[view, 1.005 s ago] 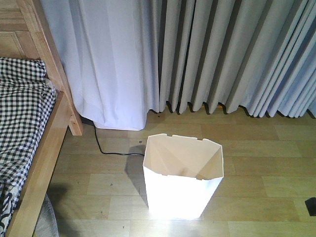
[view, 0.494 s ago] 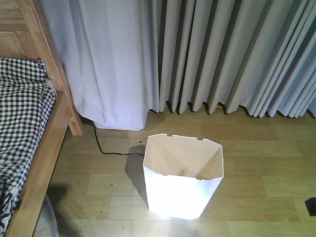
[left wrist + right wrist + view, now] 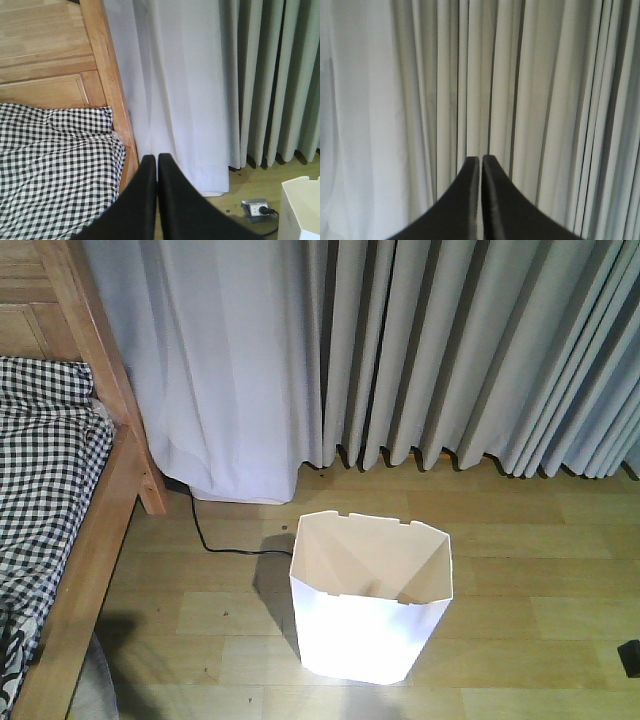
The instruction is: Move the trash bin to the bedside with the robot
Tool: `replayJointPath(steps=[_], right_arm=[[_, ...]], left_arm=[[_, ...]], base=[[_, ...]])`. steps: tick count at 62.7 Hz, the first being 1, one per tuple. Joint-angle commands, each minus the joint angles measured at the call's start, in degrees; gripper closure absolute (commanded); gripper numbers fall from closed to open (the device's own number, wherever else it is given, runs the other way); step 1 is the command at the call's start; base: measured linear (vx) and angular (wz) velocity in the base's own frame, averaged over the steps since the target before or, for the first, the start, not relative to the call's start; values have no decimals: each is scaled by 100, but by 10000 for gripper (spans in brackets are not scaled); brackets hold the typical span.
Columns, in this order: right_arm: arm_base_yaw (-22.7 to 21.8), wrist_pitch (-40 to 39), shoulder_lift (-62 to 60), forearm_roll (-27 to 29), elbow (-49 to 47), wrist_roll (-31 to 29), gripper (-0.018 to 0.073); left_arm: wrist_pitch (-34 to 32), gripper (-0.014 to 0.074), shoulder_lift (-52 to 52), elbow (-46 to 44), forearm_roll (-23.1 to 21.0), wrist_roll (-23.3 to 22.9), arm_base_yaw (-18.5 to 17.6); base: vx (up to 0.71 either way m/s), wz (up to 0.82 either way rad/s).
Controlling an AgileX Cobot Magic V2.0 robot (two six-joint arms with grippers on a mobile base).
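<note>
The left gripper [image 3: 157,159] has its black jaws pressed together on nothing, aimed at the bed's wooden post [image 3: 111,75] and checked bedding [image 3: 55,165]. The right gripper [image 3: 480,160] is likewise closed and empty, facing grey curtains [image 3: 530,90]. The white trash bin [image 3: 370,600] stands upright on the wooden floor [image 3: 540,530], well apart from the bed [image 3: 85,570], with a black cable [image 3: 215,540] trailing just beside it.

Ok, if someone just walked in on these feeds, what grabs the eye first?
The white trash bin standing open and empty on the wood floor, front and centre. To its left, apart from it, the bed with black-and-white checked bedding; grey curtains fill the back.
</note>
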Motion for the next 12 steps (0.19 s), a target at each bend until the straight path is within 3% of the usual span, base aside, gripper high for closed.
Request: replayJointPath(steps=[1, 12], right_arm=[[5, -421, -66, -5, 104, 3, 570], [5, -421, -66, -5, 104, 3, 570]], left_arm=[[-423, 602, -54, 160, -10, -46, -36], [-423, 602, -54, 160, -10, -46, -36]], base=[[0, 0], [0, 0]])
